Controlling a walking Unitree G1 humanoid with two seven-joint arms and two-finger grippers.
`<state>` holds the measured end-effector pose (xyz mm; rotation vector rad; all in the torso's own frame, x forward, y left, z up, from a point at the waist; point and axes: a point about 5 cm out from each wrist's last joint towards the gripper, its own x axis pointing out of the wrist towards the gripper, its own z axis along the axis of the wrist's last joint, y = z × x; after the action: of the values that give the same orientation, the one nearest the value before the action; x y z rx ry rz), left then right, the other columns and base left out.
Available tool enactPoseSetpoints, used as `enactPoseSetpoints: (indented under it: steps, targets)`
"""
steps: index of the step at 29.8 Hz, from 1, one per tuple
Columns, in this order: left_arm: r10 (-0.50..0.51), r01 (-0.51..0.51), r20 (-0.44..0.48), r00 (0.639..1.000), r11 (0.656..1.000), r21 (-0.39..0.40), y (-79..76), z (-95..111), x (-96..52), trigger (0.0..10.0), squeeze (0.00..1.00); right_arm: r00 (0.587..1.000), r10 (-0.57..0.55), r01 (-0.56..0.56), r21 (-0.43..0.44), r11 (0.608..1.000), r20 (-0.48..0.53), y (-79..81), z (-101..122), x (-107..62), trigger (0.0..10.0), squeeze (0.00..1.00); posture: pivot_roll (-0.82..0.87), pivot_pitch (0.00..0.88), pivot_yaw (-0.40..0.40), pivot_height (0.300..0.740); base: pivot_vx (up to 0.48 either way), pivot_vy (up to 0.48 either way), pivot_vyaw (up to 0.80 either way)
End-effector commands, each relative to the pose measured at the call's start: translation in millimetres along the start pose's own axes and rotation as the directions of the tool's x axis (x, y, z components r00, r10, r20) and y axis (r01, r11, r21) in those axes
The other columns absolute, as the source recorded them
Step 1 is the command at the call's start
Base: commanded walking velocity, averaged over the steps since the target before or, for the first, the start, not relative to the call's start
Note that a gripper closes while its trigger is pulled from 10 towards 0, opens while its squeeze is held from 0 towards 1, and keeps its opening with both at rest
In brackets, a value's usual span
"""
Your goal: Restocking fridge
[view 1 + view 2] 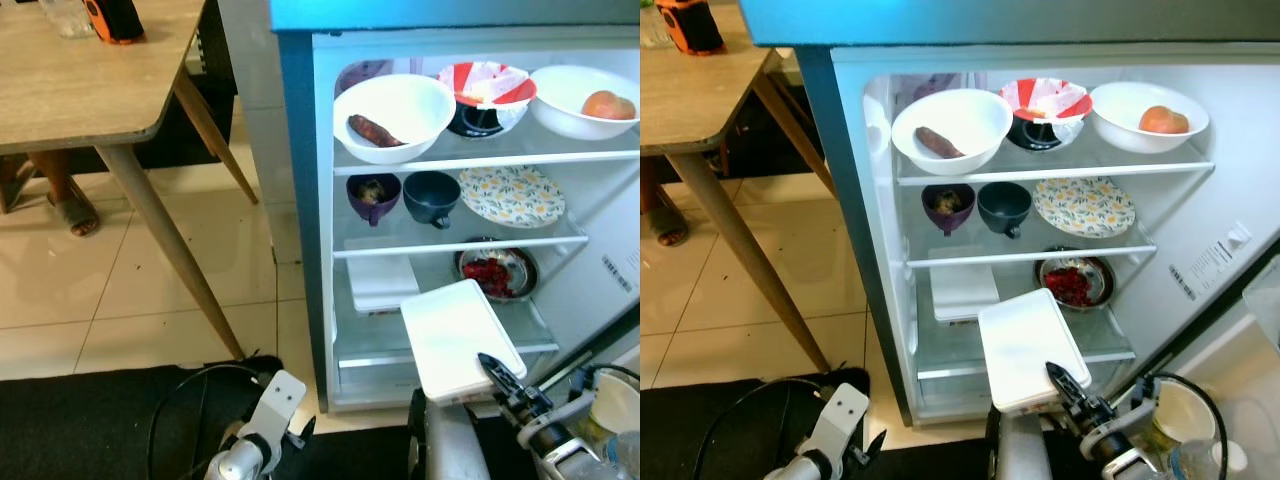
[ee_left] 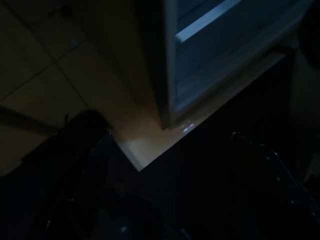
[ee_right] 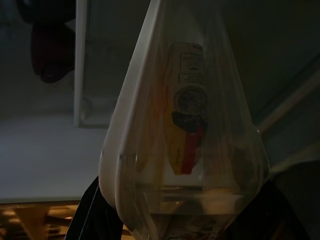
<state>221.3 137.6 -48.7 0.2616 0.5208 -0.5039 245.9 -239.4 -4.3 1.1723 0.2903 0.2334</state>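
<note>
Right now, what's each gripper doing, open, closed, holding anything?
Left gripper: idle low by the floor; fingers cannot be told.
Right gripper: shut on the white tray at the fridge's bottom shelf.

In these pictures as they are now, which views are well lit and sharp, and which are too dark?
Both eye views are bright and sharp: the fridge interior is evenly lit, slightly washed out on the white bowls. The left wrist view is very dark, with only the fridge's lower corner catching light. The right wrist view is dim, the white container close to the lens and backlit.
</note>
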Motion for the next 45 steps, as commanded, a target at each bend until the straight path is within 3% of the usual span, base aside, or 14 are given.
enactPoseSetpoints:
  steps: [1,6,11,18,24,29,37,45]
  targets:
    - [-0.009,0.009,0.026,1.0,1.0,0.006,-0.5,3,0.4,10.0,0.0,0.999,0.019,-0.019,-0.003,1.0,0.034,5.1,2,7.2,10.0,0.0,-0.06,0.146,0.006,0.401,0.0,0.0,0.0]
    - [-0.033,0.031,0.106,0.994,0.999,0.015,0.4,17,3.6,10.0,0.0,0.998,0.024,-0.025,0.015,1.0,0.058,13.1,0,22.1,10.0,0.0,-0.04,0.16,0.018,0.376,0.0,0.0,0.0]
    - [-0.12,0.116,0.203,0.972,0.993,0.031,-4.5,36,8.2,10.0,0.0,0.993,0.047,-0.05,0.026,0.998,0.106,22.4,7,33.0,10.0,0.0,-0.03,0.174,0.039,0.351,0.0,0.0,0.0]
    - [-0.188,0.185,0.243,0.952,0.982,0.034,-11.1,46,11.4,10.0,0.0,0.99,0.056,-0.06,0.029,0.998,0.129,27.7,10,39.3,10.0,0.0,-0.03,0.183,0.05,0.331,0.0,0.0,0.0]
    - [-0.281,0.277,0.259,0.924,0.959,0.053,-25.1,49,12.0,10.0,0.0,0.991,0.037,-0.043,0.051,0.998,0.125,36.4,-4,56.5,10.0,0.0,-0.03,0.227,0.083,0.306,0.0,0.0,0.0]
    - [-0.306,0.3,0.286,0.908,0.952,0.066,-27.9,50,8.9,10.0,0.0,0.989,0.037,-0.048,0.077,0.996,0.143,45.2,-10,68.8,10.0,0.0,-0.01,0.266,0.106,0.3,0.0,0.0,0.0]
    - [-0.316,0.305,0.343,0.885,0.948,0.088,-25.1,50,-4.3,10.0,0.0,0.952,0.093,-0.13,0.112,0.985,0.293,64.8,-2,85.2,10.0,0.0,0.07,0.358,0.152,0.3,0.0,0.0,0.0]
    - [-0.289,0.286,0.426,0.857,0.955,0.075,-26.7,65,-15.6,10.0,0.0,0.951,0.11,-0.141,0.089,0.986,0.29,81.0,-1,100.0,10.0,0.0,0.12,0.416,0.174,0.3,0.0,0.0,0.0]
